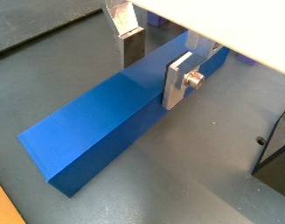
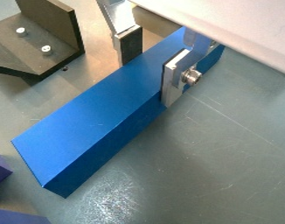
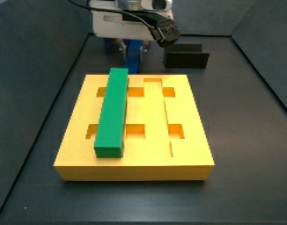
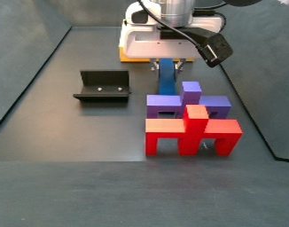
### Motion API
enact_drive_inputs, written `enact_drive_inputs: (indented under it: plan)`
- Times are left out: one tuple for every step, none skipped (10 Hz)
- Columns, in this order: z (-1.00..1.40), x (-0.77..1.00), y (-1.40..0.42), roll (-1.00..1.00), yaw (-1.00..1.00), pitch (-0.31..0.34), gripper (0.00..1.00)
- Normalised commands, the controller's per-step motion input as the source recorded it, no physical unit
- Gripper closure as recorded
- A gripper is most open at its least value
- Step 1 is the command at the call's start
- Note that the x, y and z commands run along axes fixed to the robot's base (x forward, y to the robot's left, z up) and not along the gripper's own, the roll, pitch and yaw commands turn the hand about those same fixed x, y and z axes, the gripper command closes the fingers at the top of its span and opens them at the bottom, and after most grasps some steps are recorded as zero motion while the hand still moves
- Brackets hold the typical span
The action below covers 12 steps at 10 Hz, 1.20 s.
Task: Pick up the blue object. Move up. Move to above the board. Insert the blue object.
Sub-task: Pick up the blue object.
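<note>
Blue object, the long smooth dark-blue rectangular bar (image 1: 110, 122), lies flat on the grey bench (image 1: 215, 175), and the claw (image 1: 155, 63) straddles it near its middle, silver finger plates (image 2: 177, 80) on either side with jaws spread, not clamped. In a side view the bar (image 3: 133, 54) sits just behind the thick yellow-orange grooved board (image 3: 181, 145), which carries a long green bar (image 3: 113, 110). Off to one side stands the dark L-shaped fixture (image 4: 102, 87); nearer the camera, a purple block behind a red one.
</note>
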Motion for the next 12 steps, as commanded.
enact_drive_inputs:
  plan:
    - [0.00, 0.00, 0.00, 0.00, 0.00, 0.000, 1.00]
    - [0.00, 0.00, 0.00, 0.00, 0.00, 0.000, 1.00]
    - [0.00, 0.00, 0.00, 0.00, 0.00, 0.000, 1.00]
    - [0.00, 0.00, 0.00, 0.00, 0.00, 0.000, 1.00]
    - [0.00, 0.00, 0.00, 0.00, 0.00, 0.000, 1.00]
    - [0.00, 0.00, 0.00, 0.00, 0.00, 0.000, 1.00]
    - [0.00, 0.00, 0.00, 0.00, 0.00, 0.000, 1.00]
    - [0.00, 0.00, 0.00, 0.00, 0.00, 0.000, 1.00]
    - [0.00, 0.00, 0.00, 0.00, 0.00, 0.000, 1.00]
    - [0.00, 0.00, 0.00, 0.00, 0.00, 0.000, 1.00]
    - [0.00, 0.00, 0.00, 0.00, 0.00, 0.000, 1.00]
    - [0.00, 0.00, 0.00, 0.00, 0.00, 0.000, 1.00]
